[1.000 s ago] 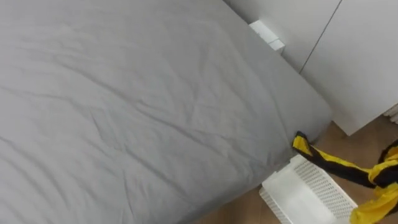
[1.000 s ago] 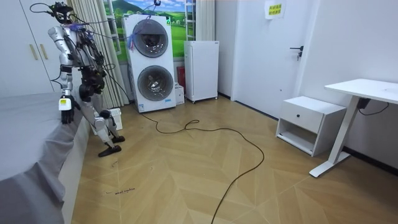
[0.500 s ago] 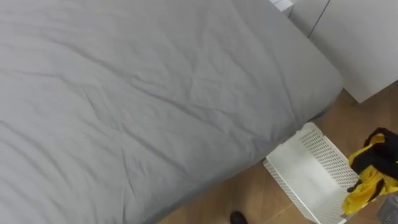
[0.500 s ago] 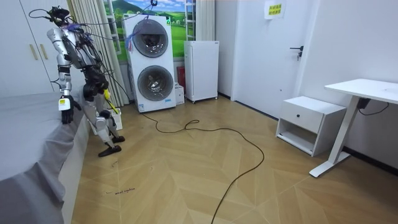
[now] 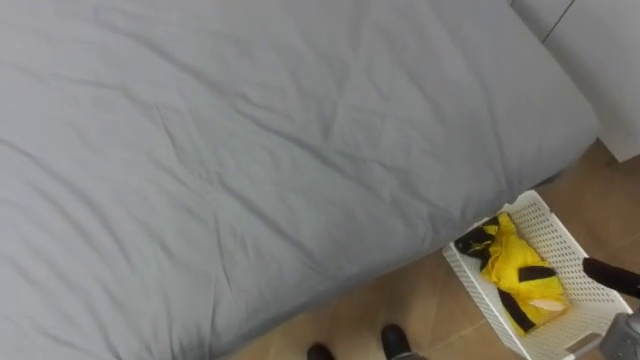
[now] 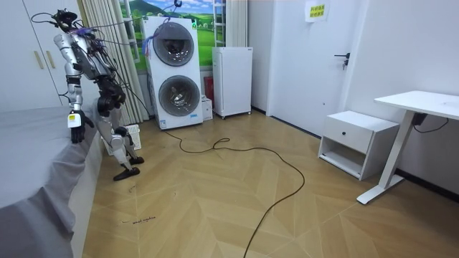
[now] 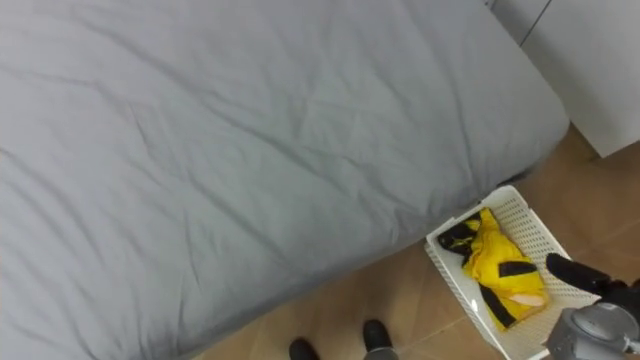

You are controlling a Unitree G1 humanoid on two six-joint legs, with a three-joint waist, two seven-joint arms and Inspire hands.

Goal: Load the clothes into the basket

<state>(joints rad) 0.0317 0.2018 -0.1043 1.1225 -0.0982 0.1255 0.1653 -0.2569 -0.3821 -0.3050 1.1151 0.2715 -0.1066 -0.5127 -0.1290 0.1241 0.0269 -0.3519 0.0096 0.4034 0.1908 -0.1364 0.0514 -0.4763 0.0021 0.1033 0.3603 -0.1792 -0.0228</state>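
A yellow and black garment (image 5: 518, 275) lies crumpled inside the white perforated basket (image 5: 560, 235), which stands on the wood floor against the bed's corner at my lower right. My right hand (image 5: 612, 276) hovers just right of the garment over the basket's rim, fingers straight and apart from the cloth (image 7: 500, 270). In the room view I stand facing the bed with the basket (image 6: 133, 135) by my legs. My left hand (image 6: 74, 126) hangs at the edge of the mattress.
The grey bed (image 5: 250, 140) spreads across the left and middle. White wardrobe doors (image 5: 615, 60) rise behind the bed's corner. In the room view a stacked washer and dryer (image 6: 172, 72) stand behind me and a cable (image 6: 244, 154) runs over the floor.
The garment left my right hand and dropped into the basket, and the hand's fingers straightened. The eye view has shifted, so the basket shows more fully.
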